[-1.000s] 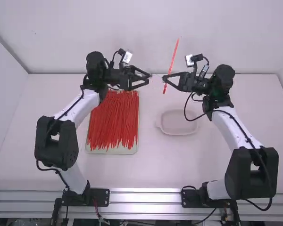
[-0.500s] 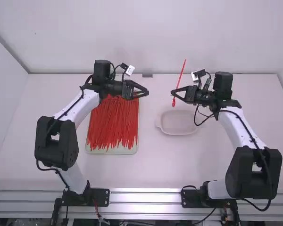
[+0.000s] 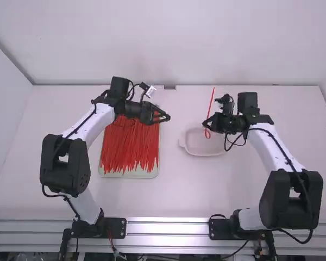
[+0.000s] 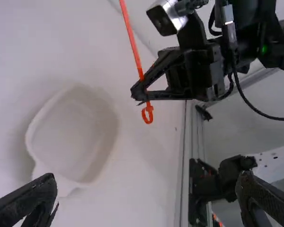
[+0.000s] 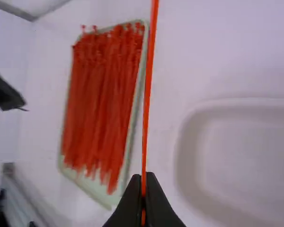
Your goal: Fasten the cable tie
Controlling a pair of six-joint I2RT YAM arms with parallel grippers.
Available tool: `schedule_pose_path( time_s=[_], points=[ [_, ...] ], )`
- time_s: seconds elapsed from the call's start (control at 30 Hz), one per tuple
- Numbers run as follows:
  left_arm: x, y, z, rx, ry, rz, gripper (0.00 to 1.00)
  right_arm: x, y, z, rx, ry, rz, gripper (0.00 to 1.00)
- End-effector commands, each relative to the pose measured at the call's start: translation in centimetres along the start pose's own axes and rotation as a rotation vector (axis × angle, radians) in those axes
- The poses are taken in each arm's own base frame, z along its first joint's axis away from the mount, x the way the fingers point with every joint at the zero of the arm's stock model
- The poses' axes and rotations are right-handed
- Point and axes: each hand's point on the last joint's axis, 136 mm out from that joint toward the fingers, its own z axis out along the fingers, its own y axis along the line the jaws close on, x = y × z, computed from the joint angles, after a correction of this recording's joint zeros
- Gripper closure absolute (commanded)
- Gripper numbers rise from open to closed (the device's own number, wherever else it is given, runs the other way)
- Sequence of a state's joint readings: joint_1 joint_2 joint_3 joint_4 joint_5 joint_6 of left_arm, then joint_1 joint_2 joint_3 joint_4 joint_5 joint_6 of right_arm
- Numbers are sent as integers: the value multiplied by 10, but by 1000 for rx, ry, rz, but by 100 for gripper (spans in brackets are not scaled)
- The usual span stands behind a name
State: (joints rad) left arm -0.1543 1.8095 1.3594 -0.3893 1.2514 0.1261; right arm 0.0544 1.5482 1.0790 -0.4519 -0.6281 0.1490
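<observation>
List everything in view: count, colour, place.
held cable tie: one, red, in the right gripper near the dish's far edge, strap pointing up, small loop at its lower end
loose cable ties: a pile, too many to count, red, on the tray
tray: one, pale, table's left half
dish: one, white, empty, right of the tray
table: one, white
left gripper: black, open, above the tray's far end
right gripper: black, shut on the held cable tie
</observation>
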Motion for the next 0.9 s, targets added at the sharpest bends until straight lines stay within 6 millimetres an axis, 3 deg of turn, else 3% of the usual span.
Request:
schedule_pose_path(
  time_s=[0.0, 0.3, 0.6, 0.73, 0.77, 0.8, 0.87],
  points=[
    [-7, -4, 0, 4, -5, 60, 1, -11, -14, -2, 175, -43, -53, 100],
    [-7, -4, 0, 4, -6, 71, 1, 7, -43, 48, 369, 42, -64, 100],
    [-8, -4, 0, 4, -7, 73, 1, 32, -72, 88, 399, 146, -38, 100],
    [-7, -2, 0, -6, -6, 73, 1, 36, -76, 91, 402, 161, -29, 79],
    [-7, -2, 0, -6, -6, 73, 1, 36, -76, 91, 402, 161, -29, 79],
    [-7, 0, 0, -23, -3, 71, 1, 35, -77, 90, 402, 158, -27, 5],
    [-6, 4, 0, -41, 0, 64, 1, 34, -79, 89, 404, 154, -21, 2]
  ],
)
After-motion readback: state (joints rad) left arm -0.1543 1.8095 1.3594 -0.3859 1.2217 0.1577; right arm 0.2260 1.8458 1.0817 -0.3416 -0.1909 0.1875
